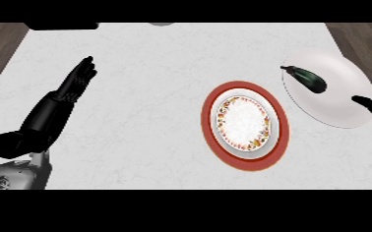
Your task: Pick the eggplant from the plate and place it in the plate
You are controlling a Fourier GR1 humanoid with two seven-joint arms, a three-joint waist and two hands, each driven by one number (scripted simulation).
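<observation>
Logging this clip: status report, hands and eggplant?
Left hand open, resting at left. Right hand barely in view, fingers unreadable. Eggplant on white plate; red-rimmed plate beside it. Nothing between.

Light: bright, even, diffuse; source n/a.
Counter (145,88): pale, no glare.
Shadows: faint, soft, under plate rims.
Edges: round plates look stretched, approx. oval.

Dark eggplant (308,77) on white plate (330,110); red-rimmed plate (243,161), floral band; pale marbled counter (145,78).
</observation>
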